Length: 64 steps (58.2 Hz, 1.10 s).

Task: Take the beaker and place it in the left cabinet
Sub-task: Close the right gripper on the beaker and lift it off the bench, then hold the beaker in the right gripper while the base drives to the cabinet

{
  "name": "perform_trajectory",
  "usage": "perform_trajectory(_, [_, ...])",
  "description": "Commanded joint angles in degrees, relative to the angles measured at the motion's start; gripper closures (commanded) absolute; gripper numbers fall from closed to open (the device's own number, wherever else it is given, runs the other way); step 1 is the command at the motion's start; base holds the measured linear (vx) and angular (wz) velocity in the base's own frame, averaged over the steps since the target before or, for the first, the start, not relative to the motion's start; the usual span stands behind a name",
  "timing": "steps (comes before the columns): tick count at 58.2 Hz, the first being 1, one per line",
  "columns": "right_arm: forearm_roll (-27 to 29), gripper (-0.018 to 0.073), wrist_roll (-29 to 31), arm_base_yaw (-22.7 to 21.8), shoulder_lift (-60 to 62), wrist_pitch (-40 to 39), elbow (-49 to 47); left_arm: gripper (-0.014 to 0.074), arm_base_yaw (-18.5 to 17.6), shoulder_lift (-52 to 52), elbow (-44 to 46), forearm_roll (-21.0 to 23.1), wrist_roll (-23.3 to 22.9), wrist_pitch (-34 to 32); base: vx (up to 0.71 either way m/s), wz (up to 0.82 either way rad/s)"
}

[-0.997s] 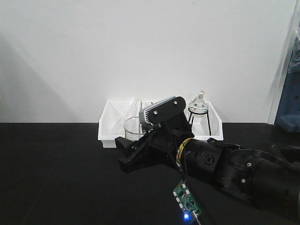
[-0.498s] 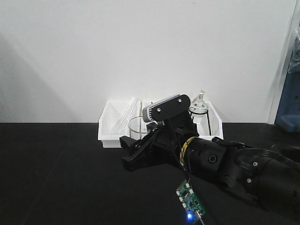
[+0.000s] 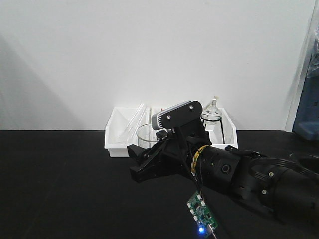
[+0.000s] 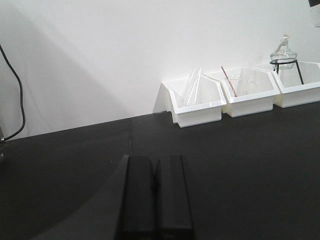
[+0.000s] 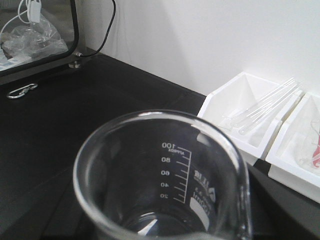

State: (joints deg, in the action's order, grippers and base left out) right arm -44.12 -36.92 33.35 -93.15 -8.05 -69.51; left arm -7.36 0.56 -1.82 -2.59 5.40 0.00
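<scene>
Shift: right gripper (image 3: 137,160) with beaker (image 5: 160,180) had moved slightly right.
Left gripper (image 4: 155,195): fingers pressed together, empty.
Beaker: held aloft before the white bins (image 3: 119,135).
Right gripper: clamped on beaker.
Handling: light, slick, brittle; hold mid-wall.

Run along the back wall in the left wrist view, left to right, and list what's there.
black cable → first white bin holding glass tubes → middle white bin with a thin red rod → last white bin with a round-bottom flask on a black tripod
</scene>
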Motion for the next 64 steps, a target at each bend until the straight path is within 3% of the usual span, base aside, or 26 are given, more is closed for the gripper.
perform_trajectory(1, [0.46, 0.0568, -0.03, -0.09, 2.25, -3.23, -1.86, 0.0595, -0.03, 1.06, -0.90, 0.18, -0.15, -4.28, 0.00, 0.01])
perform_trajectory(64, [0.46, 0.0568, -0.03, -0.09, 2.21, -3.23, -1.86, 0.0595, -0.03, 1.06, -0.90, 0.18, -0.15, -4.28, -0.10, 0.14])
